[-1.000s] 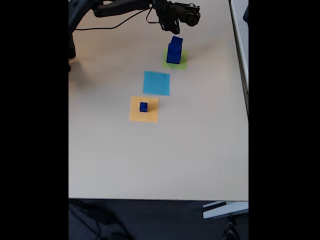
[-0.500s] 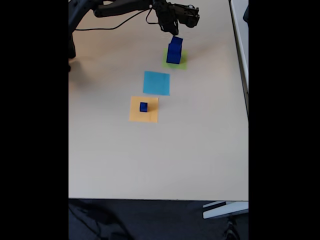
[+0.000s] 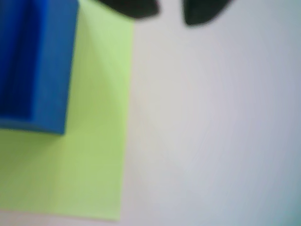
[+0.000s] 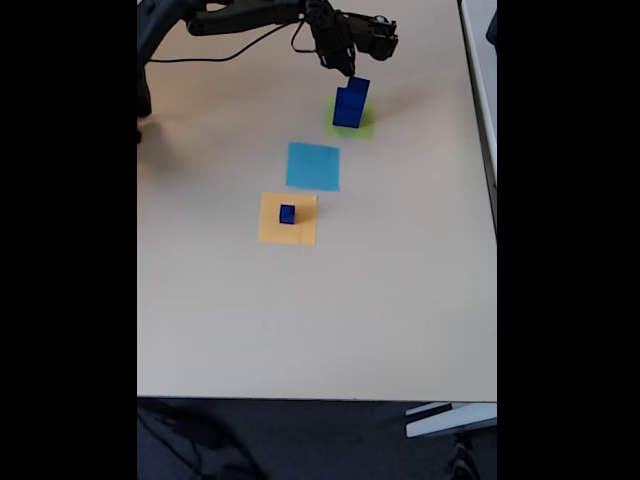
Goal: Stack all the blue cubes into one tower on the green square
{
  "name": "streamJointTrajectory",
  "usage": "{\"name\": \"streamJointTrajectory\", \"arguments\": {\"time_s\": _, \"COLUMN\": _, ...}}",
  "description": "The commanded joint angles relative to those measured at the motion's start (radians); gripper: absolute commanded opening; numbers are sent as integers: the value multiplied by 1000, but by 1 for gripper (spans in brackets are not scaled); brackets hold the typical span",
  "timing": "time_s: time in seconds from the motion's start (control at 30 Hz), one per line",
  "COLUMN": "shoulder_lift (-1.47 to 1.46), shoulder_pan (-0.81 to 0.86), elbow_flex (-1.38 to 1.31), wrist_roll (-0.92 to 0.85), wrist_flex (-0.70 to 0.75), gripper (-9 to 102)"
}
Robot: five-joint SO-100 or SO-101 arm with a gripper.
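from my fixed view the tower (image 4: pixel 349 103) stands upright on the green square (image 4: pixel 364 127) at about 1 o'clock on the table (image 4: pixel 300 320), long axis vertical, top cube shifted right. a tiny blue cube (image 4: pixel 287 213) sits on the orange square (image 4: pixel 288 219), light-blue square (image 4: pixel 313 166) between them. gripper (image 4: pixel 345 66) hangs just above the tower; wrist view shows its fingertips (image 3: pixel 131 7) slightly parted, holding nothing.

No legible text, label, brand, number or sign appears on any surface in either the wrist view or the fixed view.
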Motion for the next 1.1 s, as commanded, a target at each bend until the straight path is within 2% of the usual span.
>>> {"name": "streamJointTrajectory", "arguments": {"time_s": 0.0, "shoulder_lift": 75, "shoulder_pan": 6, "elbow_flex": -2, "wrist_roll": -2, "wrist_flex": -6, "gripper": 0}}
{"name": "streamJointTrajectory", "arguments": {"time_s": 0.2, "shoulder_lift": 104, "shoulder_pan": -9, "elbow_flex": 29, "wrist_roll": -12, "wrist_flex": -72, "gripper": 0}}
{"name": "streamJointTrajectory", "arguments": {"time_s": 0.57, "shoulder_lift": 150, "shoulder_pan": -8, "elbow_flex": -26, "wrist_roll": -190, "wrist_flex": -229, "gripper": 0}}
{"name": "streamJointTrajectory", "arguments": {"time_s": 0.9, "shoulder_lift": 193, "shoulder_pan": 60, "elbow_flex": -84, "wrist_roll": -359, "wrist_flex": -236, "gripper": 0}}
{"name": "streamJointTrajectory", "arguments": {"time_s": 1.07, "shoulder_lift": 219, "shoulder_pan": 109, "elbow_flex": -86, "wrist_roll": -377, "wrist_flex": -233, "gripper": 0}}
